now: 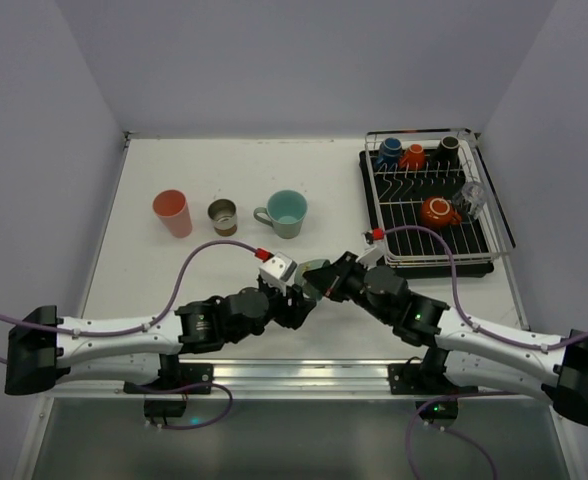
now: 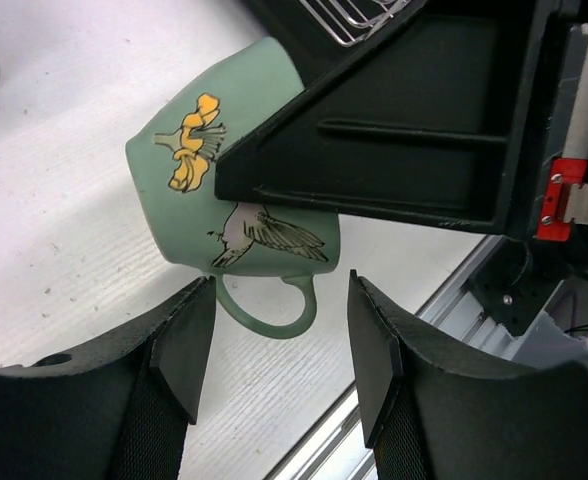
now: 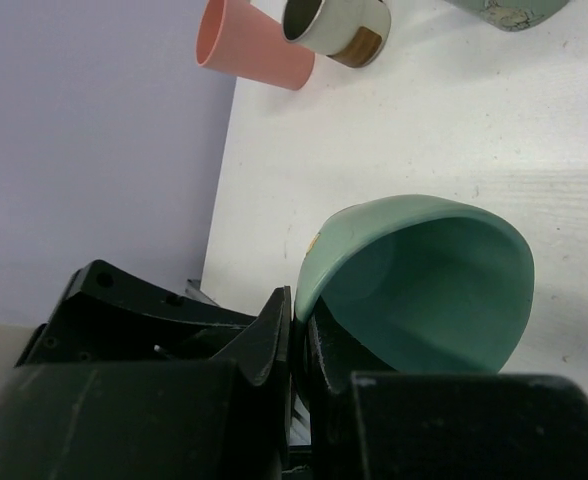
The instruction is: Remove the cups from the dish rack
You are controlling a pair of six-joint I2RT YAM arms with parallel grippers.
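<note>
My right gripper [image 1: 332,280] is shut on the rim of a small teal mug [image 1: 315,272] and holds it tilted well above the table; one finger is inside the mug [image 3: 424,280], the other outside. In the left wrist view the mug [image 2: 224,180] shows a bird and a yellow flower, handle toward my left gripper [image 2: 279,345]. That gripper [image 1: 299,290] is open and empty, just short of the handle. The dish rack [image 1: 494,215] at the back right holds blue [image 1: 390,152], orange [image 1: 413,156] and black [image 1: 448,148] cups, another orange cup [image 1: 439,210] and a clear glass [image 1: 471,198].
On the table at the back left stand a salmon-pink tumbler [image 1: 173,212], a metallic-brown cup [image 1: 222,216] and a teal handled mug [image 1: 285,213]. The two wrists are close together at the middle front. The table's metal front edge [image 2: 374,420] lies just under the left gripper.
</note>
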